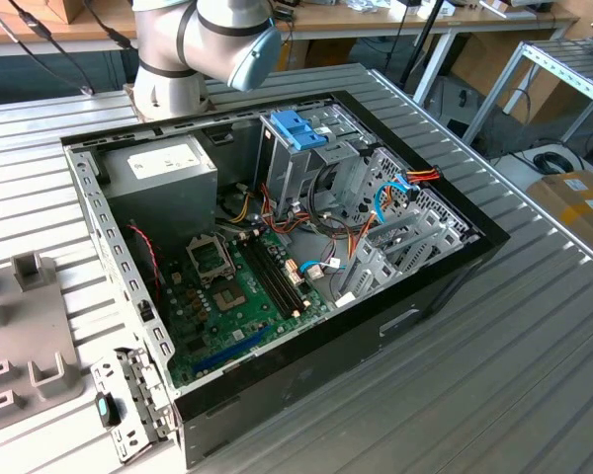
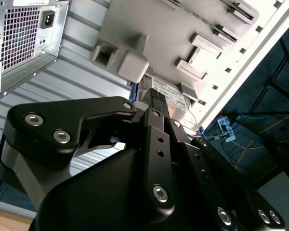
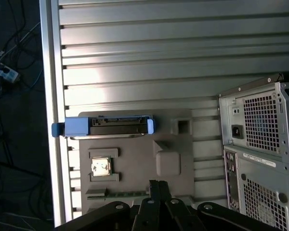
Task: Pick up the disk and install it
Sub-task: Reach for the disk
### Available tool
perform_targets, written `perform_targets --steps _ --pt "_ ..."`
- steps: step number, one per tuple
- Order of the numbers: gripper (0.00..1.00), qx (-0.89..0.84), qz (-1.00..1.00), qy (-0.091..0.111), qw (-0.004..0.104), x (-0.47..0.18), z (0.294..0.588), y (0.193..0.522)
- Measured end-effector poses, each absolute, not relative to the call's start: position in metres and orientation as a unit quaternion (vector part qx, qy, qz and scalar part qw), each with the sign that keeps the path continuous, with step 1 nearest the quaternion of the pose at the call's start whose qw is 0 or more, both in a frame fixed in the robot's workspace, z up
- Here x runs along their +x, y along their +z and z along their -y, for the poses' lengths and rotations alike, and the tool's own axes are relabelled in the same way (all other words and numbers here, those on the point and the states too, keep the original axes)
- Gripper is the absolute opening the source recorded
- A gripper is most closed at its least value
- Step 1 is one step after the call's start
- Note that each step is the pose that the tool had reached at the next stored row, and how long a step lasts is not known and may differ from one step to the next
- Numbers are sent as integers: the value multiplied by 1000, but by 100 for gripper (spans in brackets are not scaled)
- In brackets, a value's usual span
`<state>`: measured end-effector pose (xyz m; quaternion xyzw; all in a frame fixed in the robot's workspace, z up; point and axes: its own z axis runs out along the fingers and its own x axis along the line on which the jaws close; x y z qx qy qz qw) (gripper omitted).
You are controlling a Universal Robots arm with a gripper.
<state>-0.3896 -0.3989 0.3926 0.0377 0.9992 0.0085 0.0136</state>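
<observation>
Closest to the wrist cameras is my claw [image 3: 157,183], clenched on nothing: its two black fingertips [image 2: 155,97] sit pressed together with nothing between them.

Just beyond the fingertips lies the grey holder plate [image 3: 135,159] with its raised blocks and pockets. One pocket holds a small square chip [image 3: 100,168].

The disk [image 3: 106,126] stands on its edge at the far side of that plate, next to the table's rim. Its blue frame wraps around its ends. In the second wrist view its white label [image 2: 169,96] peeks out past the fingertips. The claw is near the disk but apart from it.

The plate rests on the ribbed metal table [image 3: 159,57]. Beside the plate, the back of the computer case [image 3: 260,144] shows its perforated grilles and a power socket.

In the exterior view, the same plate [image 1: 20,326] sits at the lower left of the frame. The open case [image 1: 376,336] fills the middle, with a green board [image 1: 237,296] at centre left and a grey box [image 1: 163,168] above it. The metal drive cage, topped by a blue latch [image 1: 298,128], stands at upper centre. At the top of the frame the arm [image 1: 198,39] rises behind the case.
</observation>
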Motion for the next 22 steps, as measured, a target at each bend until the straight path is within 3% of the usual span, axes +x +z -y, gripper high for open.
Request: perform_targets --steps 22 --pt "11 38 -999 8 14 -401 399 392"
